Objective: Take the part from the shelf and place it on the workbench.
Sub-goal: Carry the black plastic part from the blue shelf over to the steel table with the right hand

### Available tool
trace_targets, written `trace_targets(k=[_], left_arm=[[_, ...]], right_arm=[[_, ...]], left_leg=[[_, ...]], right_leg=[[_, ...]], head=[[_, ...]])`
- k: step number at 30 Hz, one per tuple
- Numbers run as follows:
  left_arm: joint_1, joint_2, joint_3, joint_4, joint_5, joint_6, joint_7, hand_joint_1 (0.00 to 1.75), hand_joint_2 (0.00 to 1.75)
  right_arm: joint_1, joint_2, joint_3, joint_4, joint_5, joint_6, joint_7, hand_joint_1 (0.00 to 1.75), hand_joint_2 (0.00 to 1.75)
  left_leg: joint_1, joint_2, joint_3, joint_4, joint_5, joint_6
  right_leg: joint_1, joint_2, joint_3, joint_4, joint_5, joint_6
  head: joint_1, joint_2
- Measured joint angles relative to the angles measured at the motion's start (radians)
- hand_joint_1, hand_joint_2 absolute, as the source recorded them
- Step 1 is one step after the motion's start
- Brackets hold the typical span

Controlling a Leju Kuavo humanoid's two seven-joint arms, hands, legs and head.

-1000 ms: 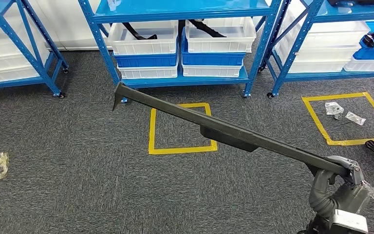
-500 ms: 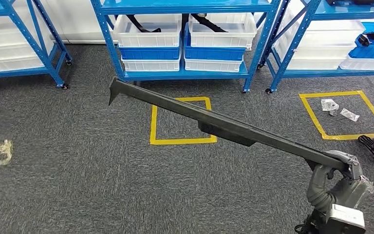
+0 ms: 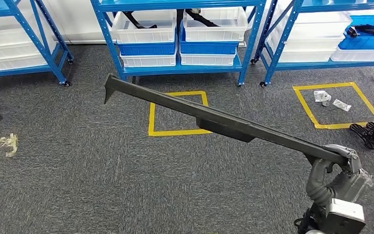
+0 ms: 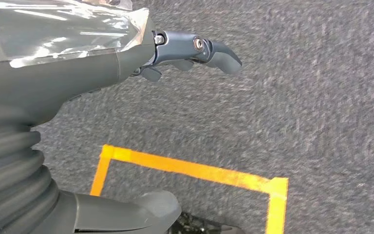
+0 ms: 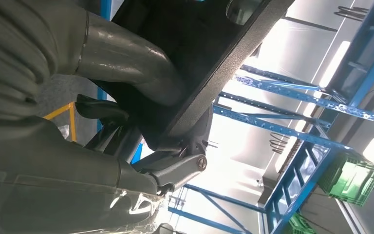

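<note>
Blue shelves (image 3: 180, 73) line the frame's top, and the right hand (image 3: 343, 163) at lower right grips the long dark part (image 3: 214, 119) off them, with no worktop reached yet.

A warehouse or factory storeroom. Blue steel shelves (image 3: 177, 29) hold white bins (image 3: 143, 27). Yellow tape squares (image 3: 177, 113) mark the grey carpet (image 3: 78, 170).

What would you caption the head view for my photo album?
Right robot hand holds a long dark part over carpet.
</note>
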Motion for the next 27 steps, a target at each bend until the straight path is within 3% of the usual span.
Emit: trace_targets(k=[2, 3, 4, 5, 7, 9, 10, 12, 14, 16, 18, 19, 20, 21, 23, 25, 27], left_arm=[[0.001, -0.001, 0.000, 0.000, 0.002, -0.002, -0.005, 0.00, 1.75], [0.001, -0.002, 0.000, 0.000, 0.002, -0.002, -0.005, 0.00, 1.75], [0.000, -0.002, 0.000, 0.000, 0.002, -0.002, -0.005, 0.00, 1.75], [0.000, -0.002, 0.000, 0.000, 0.002, -0.001, -0.004, 0.00, 1.75], [-0.001, -0.002, 0.000, 0.000, 0.002, 0.001, -0.003, 0.00, 1.75], [-0.003, -0.002, 0.000, 0.000, 0.002, 0.003, -0.001, 0.00, 1.75], [-0.004, -0.003, 0.000, 0.000, 0.002, 0.003, -0.001, 0.00, 1.75], [-0.005, -0.004, 0.000, 0.000, 0.002, 0.004, 0.000, 0.00, 1.75], [-0.005, -0.006, 0.000, 0.000, 0.002, 0.004, 0.001, 0.00, 1.75], [-0.006, -0.008, 0.000, 0.000, 0.002, 0.005, 0.001, 0.00, 1.75], [-0.006, -0.009, 0.000, 0.000, 0.002, 0.005, 0.001, 0.00, 1.75], [-0.005, -0.010, 0.000, 0.000, 0.002, 0.005, 0.001, 0.00, 1.75], [-0.005, -0.010, 0.000, 0.000, 0.002, 0.005, 0.001, 0.00, 1.75], [-0.005, -0.011, 0.000, 0.000, 0.002, 0.005, 0.001, 0.00, 1.75], [-0.005, -0.012, 0.000, 0.000, 0.002, 0.005, 0.002, 0.00, 1.75], [-0.006, -0.011, 0.000, 0.000, 0.002, 0.006, 0.004, 0.00, 1.75], [-0.006, -0.011, 0.000, 0.000, 0.001, 0.007, 0.004, 0.00, 1.75]], right_arm=[[-0.002, 0.001, -0.001, 0.002, 0.001, 0.002, 0.000, 1.75, 1.75], [-0.003, 0.001, -0.001, 0.004, 0.001, 0.003, -0.001, 1.75, 1.75], [-0.003, 0.002, -0.001, 0.006, 0.002, 0.004, -0.001, 1.75, 1.75], [-0.003, 0.003, -0.001, 0.008, 0.002, 0.005, -0.001, 1.75, 1.75], [-0.004, 0.004, -0.001, 0.011, 0.005, 0.008, -0.001, 1.75, 1.75], [-0.008, 0.006, -0.002, 0.012, 0.009, 0.013, -0.001, 1.75, 1.75], [-0.011, 0.007, -0.002, 0.012, 0.011, 0.015, -0.001, 1.75, 1.75], [-0.015, 0.009, -0.003, 0.012, 0.012, 0.018, -0.001, 1.75, 1.75], [-0.017, 0.011, -0.005, 0.013, 0.013, 0.018, -0.001, 1.75, 1.75], [-0.018, 0.011, -0.007, 0.014, 0.013, 0.018, -0.002, 1.75, 1.75], [-0.018, 0.011, -0.008, 0.017, 0.013, 0.018, -0.002, 1.75, 1.75], [-0.017, 0.012, -0.008, 0.019, 0.013, 0.018, -0.002, 1.75, 1.75], [-0.017, 0.012, -0.008, 0.021, 0.013, 0.018, -0.002, 1.75, 1.75], [-0.018, 0.012, -0.008, 0.022, 0.013, 0.019, -0.002, 1.75, 1.75], [-0.021, 0.012, -0.009, 0.023, 0.012, 0.024, 0.001, 1.75, 1.75], [-0.026, 0.011, -0.009, 0.027, 0.011, 0.032, 0.007, 1.75, 1.75], [-0.028, 0.011, -0.011, 0.032, 0.013, 0.037, 0.011, 1.75, 1.75]], left_leg=[[0.002, -0.003, -0.031, 0.119, -0.106, -0.008], [0.002, -0.003, -0.042, 0.182, -0.135, -0.010], [0.002, -0.003, -0.041, 0.223, -0.140, -0.012], [0.002, -0.003, -0.025, 0.230, -0.127, -0.011], [0.002, -0.004, 0.068, 0.125, -0.083, -0.004], [0.000, -0.007, 0.169, -0.016, -0.072, 0.008], [-0.003, -0.009, 0.193, -0.054, -0.075, 0.013], [-0.008, -0.008, 0.194, -0.071, -0.074, 0.024], [-0.007, -0.002, 0.187, -0.080, -0.060, 0.042], [-0.004, 0.003, 0.174, -0.086, -0.044, 0.056], [-0.005, 0.006, 0.157, -0.085, -0.032, 0.059], [-0.006, 0.007, 0.150, -0.085, -0.027, 0.058], [-0.006, 0.008, 0.144, -0.084, -0.023, 0.057], [-0.005, 0.008, 0.141, -0.082, -0.020, 0.054], [-0.005, 0.008, 0.134, -0.074, -0.018, 0.048], [-0.009, 0.008, 0.127, -0.063, -0.017, 0.039], [-0.011, 0.006, 0.122, -0.061, -0.012, 0.028]], right_leg=[[0.002, -0.003, -0.024, 0.001, 0.021, -0.010], [0.003, -0.003, -0.035, 0.003, 0.031, -0.010], [0.004, -0.003, -0.045, 0.004, 0.041, -0.008], [0.005, -0.003, -0.056, 0.006, 0.049, -0.006], [0.005, -0.002, -0.070, 0.010, 0.060, 0.001], [0.009, -0.003, -0.077, 0.014, 0.067, 0.011], [0.010, -0.004, -0.079, 0.015, 0.071, 0.017], [0.012, -0.005, -0.082, 0.013, 0.079, 0.031], [0.012, -0.004, -0.098, 0.032, 0.068, 0.038], [0.011, -0.003, -0.145, 0.129, 0.011, 0.033], [0.011, -0.003, -0.200, 0.272, -0.055, 0.032], [0.011, -0.003, -0.211, 0.313, -0.071, 0.036], [0.009, -0.003, -0.201, 0.312, -0.070, 0.043], [0.007, -0.003, -0.168, 0.265, -0.054, 0.053], [0.001, -0.004, -0.074, 0.108, -0.007, 0.068], [0.003, -0.001, -0.027, 0.015, 0.018, 0.062], [0.008, 0.001, -0.031, 0.010, 0.023, 0.044]], head=[[0.000, 0.000], [-0.001, 0.000], [-0.001, 0.000], [-0.001, 0.000], [-0.001, 0.000], [0.000, 0.000], [0.000, 0.000], [0.001, 0.000], [0.002, 0.000], [0.005, 0.000], [0.007, 0.000], [0.007, 0.000], [0.008, 0.000], [0.007, 0.000], [0.008, 0.000], [0.008, 0.000], [0.007, 0.000]])
